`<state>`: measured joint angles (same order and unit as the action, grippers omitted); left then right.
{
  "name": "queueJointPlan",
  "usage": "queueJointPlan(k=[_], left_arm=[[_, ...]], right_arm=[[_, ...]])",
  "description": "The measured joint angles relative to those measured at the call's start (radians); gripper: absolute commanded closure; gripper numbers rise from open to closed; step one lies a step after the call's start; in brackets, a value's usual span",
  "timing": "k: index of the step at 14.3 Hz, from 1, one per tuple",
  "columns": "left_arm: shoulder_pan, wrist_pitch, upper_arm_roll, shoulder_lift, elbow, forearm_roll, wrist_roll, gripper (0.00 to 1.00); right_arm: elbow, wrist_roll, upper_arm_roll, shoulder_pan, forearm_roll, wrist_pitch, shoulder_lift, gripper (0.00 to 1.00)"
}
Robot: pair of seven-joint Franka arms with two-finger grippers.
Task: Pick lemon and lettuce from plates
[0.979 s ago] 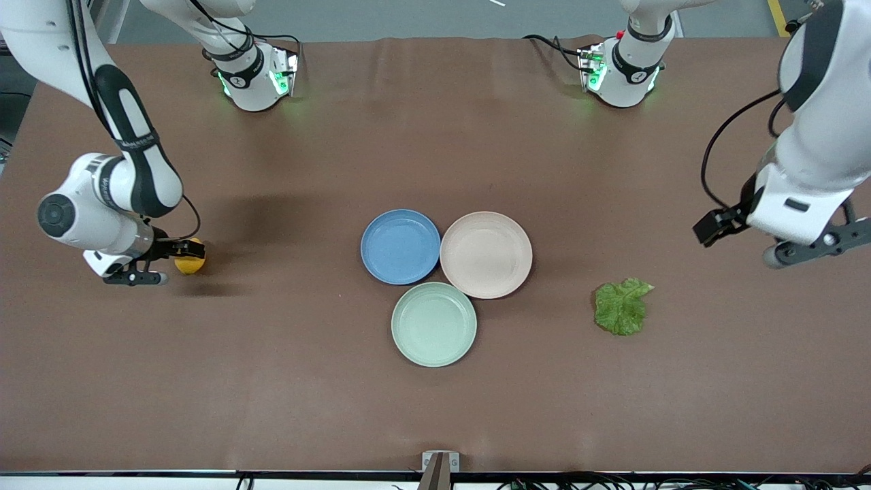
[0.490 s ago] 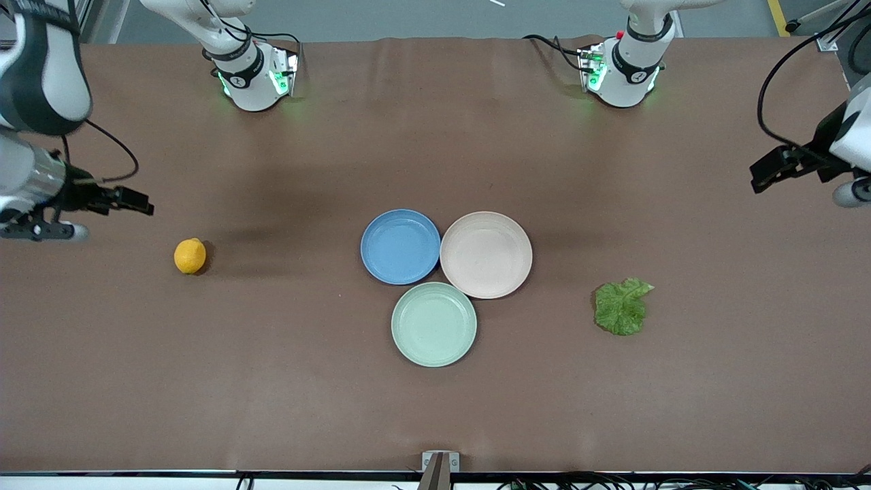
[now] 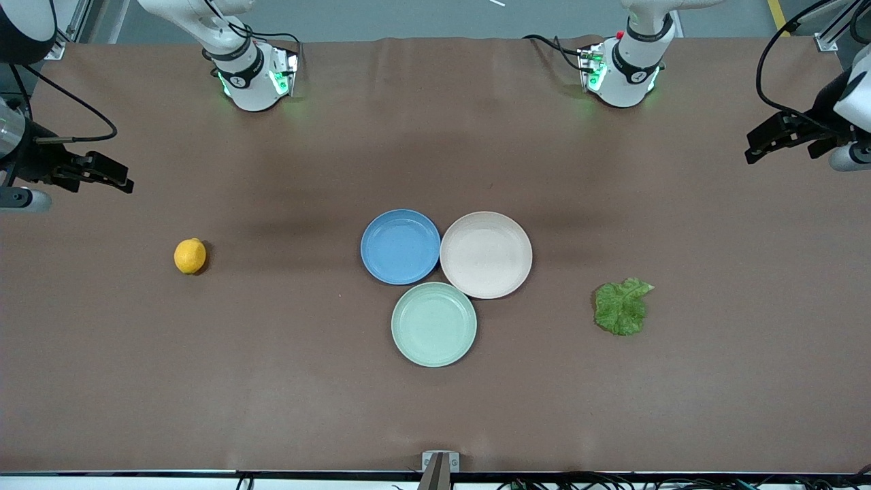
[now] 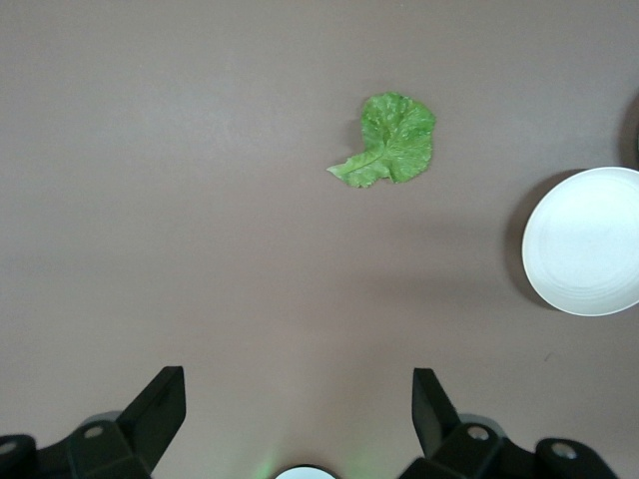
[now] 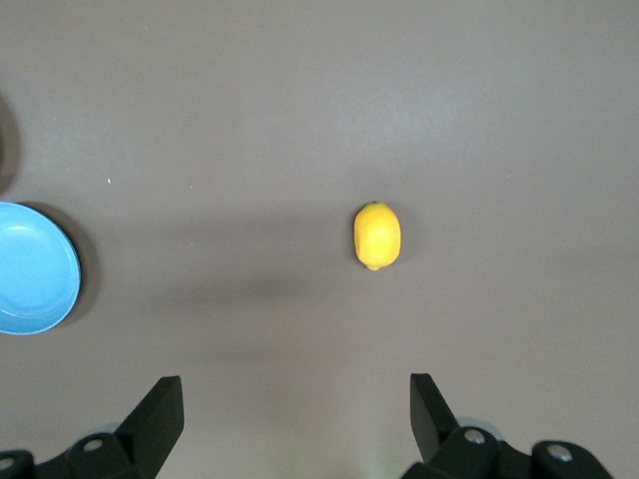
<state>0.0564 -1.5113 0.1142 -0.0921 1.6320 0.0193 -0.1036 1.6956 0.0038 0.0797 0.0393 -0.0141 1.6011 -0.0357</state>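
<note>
Lemon (image 3: 190, 256) found lying on the bare table (image 3: 435, 408) toward the right arm's end, well apart from the blue plate (image 3: 400, 246). A second ago gripped by the right tool (image 5: 296, 419); now released, that tool raised and drawn back to the table's edge, fingers spread and empty. Lettuce (image 3: 620, 307) flat on the table toward the left arm's end, well apart from the pink plate (image 3: 486, 254), unmoved over the last second. Left tool (image 4: 300, 419) likewise lifted away to its edge, fingers spread, nothing held. Blue, pink and green plate (image 3: 434, 324) all empty, touching in a cluster mid-table. Judged: both items off the plates, task apparently complete, arms retiring.
</note>
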Motion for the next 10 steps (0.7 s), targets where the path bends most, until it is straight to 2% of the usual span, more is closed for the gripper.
queueJointPlan(k=[5,10], left_arm=[[-0.004,-0.008,0.018,-0.006,0.005,0.000,0.000,0.00],[-0.005,-0.036,0.030,-0.006,0.019,-0.001,0.000,0.00]], right_arm=[[-0.161,0.000,0.010,-0.001,0.009,0.000,0.017,0.00],[-0.191,0.000,0.011,-0.001,0.011,0.002,0.026,0.00]])
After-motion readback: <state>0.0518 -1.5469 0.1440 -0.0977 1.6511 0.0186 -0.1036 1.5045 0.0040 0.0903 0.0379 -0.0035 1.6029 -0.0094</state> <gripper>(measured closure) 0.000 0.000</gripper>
